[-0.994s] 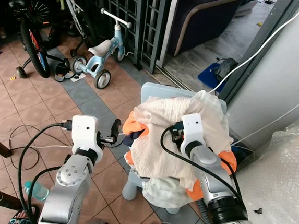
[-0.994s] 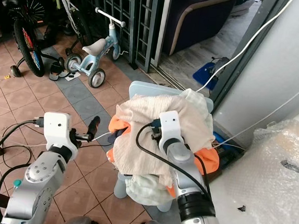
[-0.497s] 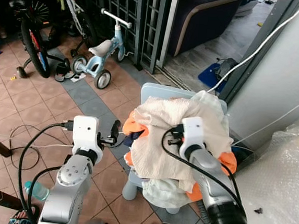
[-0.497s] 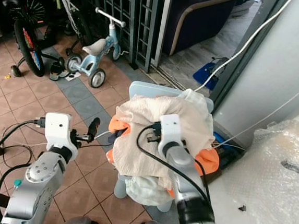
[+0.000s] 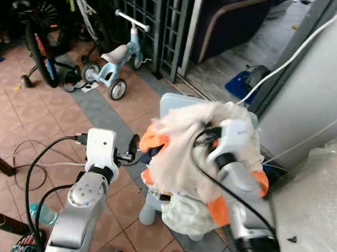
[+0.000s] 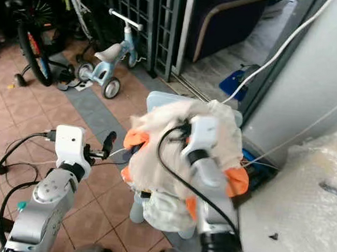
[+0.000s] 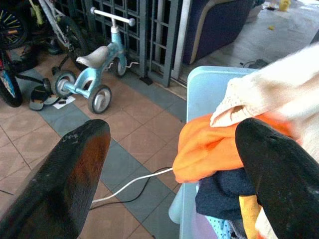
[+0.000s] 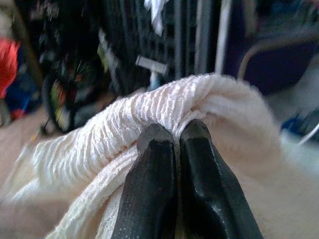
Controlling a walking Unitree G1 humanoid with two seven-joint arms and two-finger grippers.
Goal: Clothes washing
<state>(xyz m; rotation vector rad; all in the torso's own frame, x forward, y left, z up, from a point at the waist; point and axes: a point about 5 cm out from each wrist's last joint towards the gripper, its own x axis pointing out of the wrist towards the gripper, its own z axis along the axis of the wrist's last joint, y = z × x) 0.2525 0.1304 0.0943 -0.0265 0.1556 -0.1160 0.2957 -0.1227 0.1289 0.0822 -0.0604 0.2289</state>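
Observation:
A pile of clothes lies on a light blue plastic chair (image 5: pixel 173 103). On top is a cream ribbed cloth (image 5: pixel 180 156), drawn up into a bunch. My right gripper (image 8: pixel 177 137) is shut on a fold of the cream cloth (image 8: pixel 199 104), above the pile. Under it lie an orange garment (image 7: pixel 209 149) and a dark blue garment (image 7: pixel 224 191). A pale garment (image 5: pixel 187 213) hangs off the seat's front. My left gripper (image 5: pixel 132 146) stands open just left of the pile, level with the orange garment, holding nothing.
A child's balance bike (image 5: pixel 112 59) and a bicycle (image 5: pixel 40 38) stand at the far left before a metal gate (image 5: pixel 149 12). A white cable (image 7: pixel 129 184) runs over the tiles. A bubble-wrapped bulk (image 5: pixel 321 198) and a grey wall (image 5: pixel 313 85) close the right side.
My right gripper has risen with the cream cloth, which now bunches up off the pile. The left arm has held its place.

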